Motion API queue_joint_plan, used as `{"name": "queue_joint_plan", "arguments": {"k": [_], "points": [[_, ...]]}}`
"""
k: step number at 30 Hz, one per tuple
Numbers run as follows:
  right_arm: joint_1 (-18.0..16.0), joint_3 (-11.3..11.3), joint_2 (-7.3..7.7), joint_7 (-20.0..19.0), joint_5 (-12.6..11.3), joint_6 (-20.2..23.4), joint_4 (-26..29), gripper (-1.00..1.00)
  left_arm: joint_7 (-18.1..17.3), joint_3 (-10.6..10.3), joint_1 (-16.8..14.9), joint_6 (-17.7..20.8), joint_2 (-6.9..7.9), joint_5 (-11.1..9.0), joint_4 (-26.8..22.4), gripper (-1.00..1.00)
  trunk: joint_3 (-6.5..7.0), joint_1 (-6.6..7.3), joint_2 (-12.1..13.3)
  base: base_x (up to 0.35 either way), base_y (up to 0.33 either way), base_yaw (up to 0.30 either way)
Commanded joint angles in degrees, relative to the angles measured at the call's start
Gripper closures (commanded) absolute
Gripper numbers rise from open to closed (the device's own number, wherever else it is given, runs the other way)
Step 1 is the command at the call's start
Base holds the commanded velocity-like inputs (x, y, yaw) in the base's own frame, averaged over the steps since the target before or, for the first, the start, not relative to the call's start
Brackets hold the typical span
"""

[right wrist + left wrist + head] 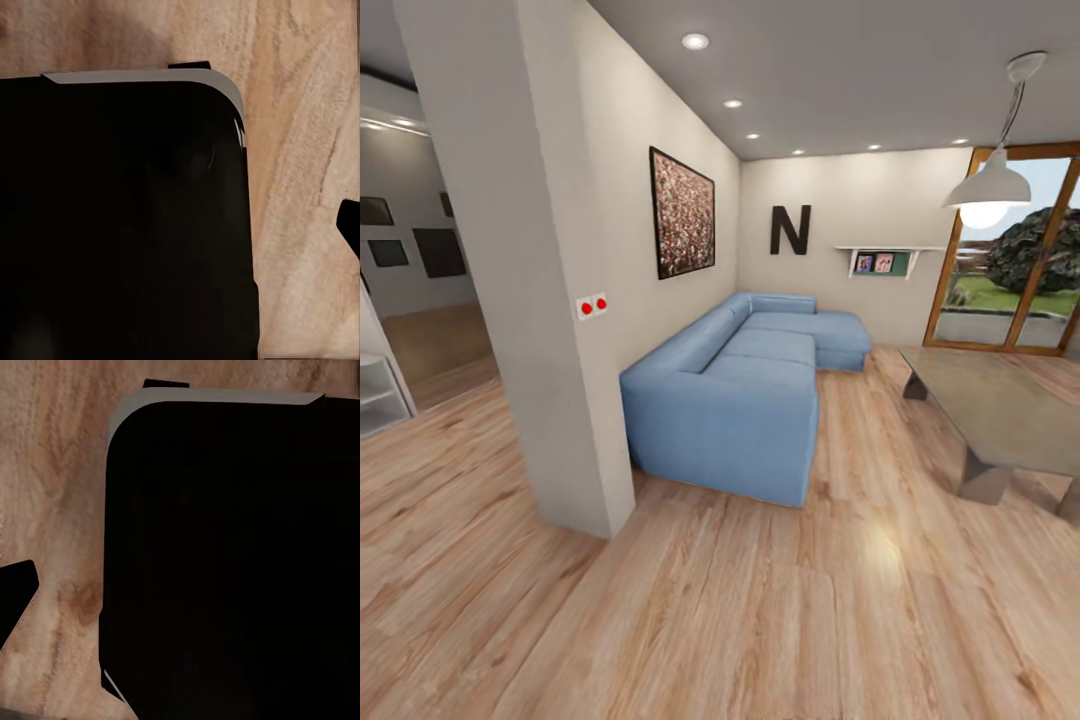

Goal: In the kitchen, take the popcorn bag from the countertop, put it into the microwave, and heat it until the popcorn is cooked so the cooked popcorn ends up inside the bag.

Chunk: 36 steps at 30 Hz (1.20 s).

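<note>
Stretching across the head view, a light wood floor (pixel 760 620) runs past a pale wall pillar (pixel 530 300) to a blue corner sofa (pixel 745 390) and grey low table (pixel 1000 410). Both wrist views face a black body (pixel 232 562) over floorboards. Whether either gripper is apart or together cannot be told, nor where the popcorn bag lies.

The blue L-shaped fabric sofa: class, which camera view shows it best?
The head view: the blue L-shaped fabric sofa sits whole against the wall. Both wrist views look down at light wood floor and a black rounded body, with no sofa.
</note>
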<state>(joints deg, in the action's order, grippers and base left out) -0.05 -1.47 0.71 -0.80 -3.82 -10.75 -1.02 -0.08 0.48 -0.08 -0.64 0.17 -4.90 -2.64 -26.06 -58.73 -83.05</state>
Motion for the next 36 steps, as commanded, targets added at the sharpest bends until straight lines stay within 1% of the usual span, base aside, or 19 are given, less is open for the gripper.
{"name": "queue_joint_plan", "arguments": {"k": [1,9,13,16,17,18,19,21,24,28,36], "points": [[-0.04,-0.11,0.0,-0.08,-0.39,-0.33,-0.12,-1.0,0.0,0.03,-0.01,-0.07,0.0,-0.53,0.0,-1.0,-0.04,0.0,-0.03,0.0,0.0,-0.298],[-0.04,-0.11,0.0,-0.08,-0.39,-0.33,-0.13,-1.0,0.08,0.03,-0.01,-0.02,0.0,-0.69,0.0,-1.0,-0.04,0.0,-0.03,0.0,0.0,-0.298],[-0.04,-0.11,0.0,-0.08,-0.39,-0.33,-0.13,-1.0,0.5,0.01,-0.01,-0.07,0.36,-1.13,-0.08,-1.0,-0.04,0.0,-0.03,0.0,0.0,-0.298],[-0.04,-0.11,0.0,-0.08,-0.39,-0.33,-0.13,-1.0,0.63,0.85,-0.01,-0.1,1.15,-4.26,-0.76,-1.0,-0.04,0.0,-0.03,0.0,0.0,-0.298],[-0.04,-0.12,0.0,-0.08,-0.39,-0.33,-0.13,-1.0,0.65,1.1,-0.01,-0.12,1.37,-6.21,-1.22,-1.0,-0.04,0.0,-0.03,0.0,0.0,-0.298],[-0.04,-0.12,0.0,-0.08,-0.39,-0.33,-0.13,-1.0,0.66,1.2,-0.01,-0.13,1.56,-7.44,-1.43,-1.0,-0.04,0.0,-0.03,0.0,0.0,-0.298],[-0.04,-0.11,0.0,-0.08,-0.39,-0.31,-0.13,-1.0,0.66,1.28,-0.01,-0.14,1.96,-9.19,-1.64,-1.0,-0.04,0.0,-0.03,0.0,0.0,-0.298],[-0.04,-0.11,0.0,-0.08,-0.39,-0.32,-0.13,-1.0,0.63,1.34,-0.01,-0.37,2.62,-11.68,-1.69,-1.0,-0.04,0.0,-0.03,0.0,0.0,-0.298],[-0.04,-0.16,0.0,-0.08,-0.39,-0.31,-0.13,-1.0,0.61,1.36,-0.01,-2.34,2.91,-13.27,-1.54,-1.0,-0.04,0.0,-0.03,0.0,0.0,-0.298],[-0.04,-0.19,0.0,-0.08,-0.39,-0.31,-0.13,-1.0,0.54,1.24,-0.01,-3.51,2.92,-13.51,-1.64,-1.0,-0.04,0.0,-0.03,0.0,0.0,-0.298],[-0.04,-0.2,0.08,-0.08,-0.39,-0.27,-0.13,-1.0,0.13,0.37,-0.01,-3.53,2.72,-12.89,-1.42,-1.0,-0.04,0.0,-0.03,0.0,0.0,-0.298]]}}
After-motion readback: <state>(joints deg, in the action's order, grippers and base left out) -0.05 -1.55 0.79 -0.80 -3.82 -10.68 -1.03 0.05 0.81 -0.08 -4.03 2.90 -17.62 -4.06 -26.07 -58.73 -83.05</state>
